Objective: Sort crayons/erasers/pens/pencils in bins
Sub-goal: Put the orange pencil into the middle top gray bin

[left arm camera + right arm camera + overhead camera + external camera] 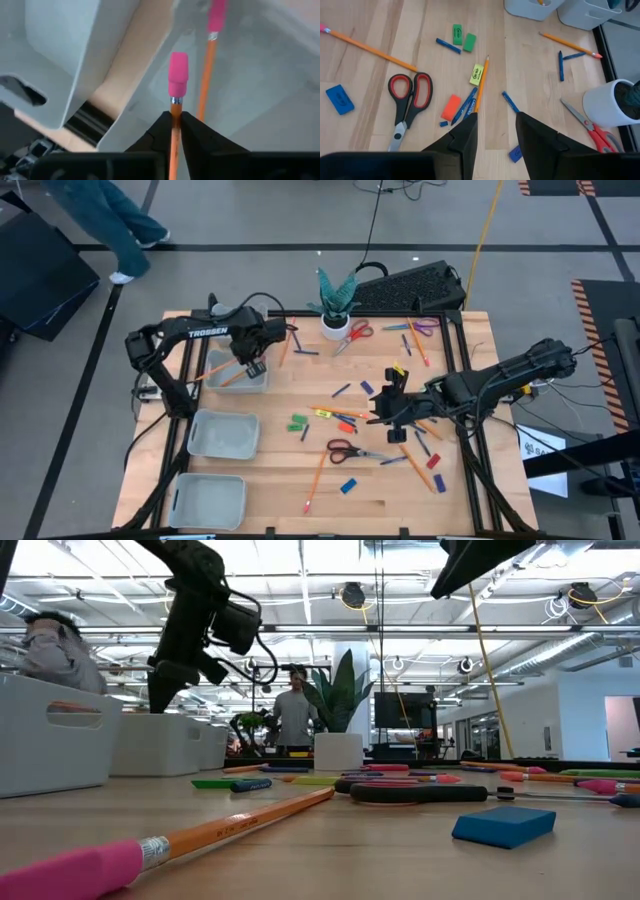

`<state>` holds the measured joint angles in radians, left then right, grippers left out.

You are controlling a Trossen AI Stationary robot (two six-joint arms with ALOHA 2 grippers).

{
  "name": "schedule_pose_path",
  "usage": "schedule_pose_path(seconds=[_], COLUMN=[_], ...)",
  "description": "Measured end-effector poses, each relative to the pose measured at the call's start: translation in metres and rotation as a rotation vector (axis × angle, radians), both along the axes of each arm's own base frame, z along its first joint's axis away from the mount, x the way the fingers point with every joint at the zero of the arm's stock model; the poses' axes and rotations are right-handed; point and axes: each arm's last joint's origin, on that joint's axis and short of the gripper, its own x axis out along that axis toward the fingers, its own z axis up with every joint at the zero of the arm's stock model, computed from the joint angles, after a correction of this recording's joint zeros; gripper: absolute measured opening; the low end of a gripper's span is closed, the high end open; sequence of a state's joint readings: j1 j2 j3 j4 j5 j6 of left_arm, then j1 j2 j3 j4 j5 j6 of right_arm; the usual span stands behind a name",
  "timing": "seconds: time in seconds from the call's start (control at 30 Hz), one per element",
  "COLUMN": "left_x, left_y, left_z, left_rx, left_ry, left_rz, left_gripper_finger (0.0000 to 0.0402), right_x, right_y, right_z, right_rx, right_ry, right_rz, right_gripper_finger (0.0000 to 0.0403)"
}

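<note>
Pencil hangs over the bin, wooden table littered.
Left gripper pinches an orange pencil above the second bin from the back; right gripper, jaws parted and empty, hovers beyond.

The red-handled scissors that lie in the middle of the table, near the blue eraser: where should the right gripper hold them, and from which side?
Probably best to grip the scissors across the closed blades, just past the pivot, with the right gripper coming straight down from above. They lie flat and shut, so the blades make one narrow bar, while the handle loops are wide and round.
</note>
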<state>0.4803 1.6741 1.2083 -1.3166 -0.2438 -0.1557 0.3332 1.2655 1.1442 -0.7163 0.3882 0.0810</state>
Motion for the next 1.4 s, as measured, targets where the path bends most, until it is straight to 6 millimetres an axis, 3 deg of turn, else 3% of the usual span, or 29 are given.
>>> schedule_pose_path(seconds=[0.4,0.5,0.67,0.77,0.87,1.1,1.4], left_x=[0.018,0.024,0.049,0.063,0.073,0.092,0.096], left_y=[-0.019,-0.017,-0.01,-0.001,0.011,0.029,0.051], left_z=[0.008,0.028,0.071,0.077,0.064,0.007,-0.035], left_rx=[0.067,0.066,0.186,0.209,0.184,0.14,0.211], left_ry=[-0.048,-0.115,-0.432,-0.584,-0.6,-0.441,-0.339], left_rz=[-0.061,0.037,0.277,0.406,0.462,0.508,0.676], left_gripper_finger=[0.0097,0.0123,0.0157,0.0168,0.0169,0.0154,0.0152], right_x=[-0.009,-0.016,-0.03,-0.034,-0.036,-0.033,-0.031], right_y=[0.0,-0.001,-0.005,-0.009,-0.011,-0.016,-0.023], right_z=[0.007,0.011,0.02,0.025,0.027,0.028,0.028], right_rx=[0.096,0.147,0.196,0.227,0.228,0.221,0.224], right_ry=[0.007,0.0,-0.025,-0.054,-0.063,-0.078,-0.094], right_rz=[0.034,0.007,-0.036,-0.073,-0.078,-0.098,-0.131], right_gripper_finger=[0.0134,0.0154,0.019,0.0204,0.0208,0.0207,0.0206])
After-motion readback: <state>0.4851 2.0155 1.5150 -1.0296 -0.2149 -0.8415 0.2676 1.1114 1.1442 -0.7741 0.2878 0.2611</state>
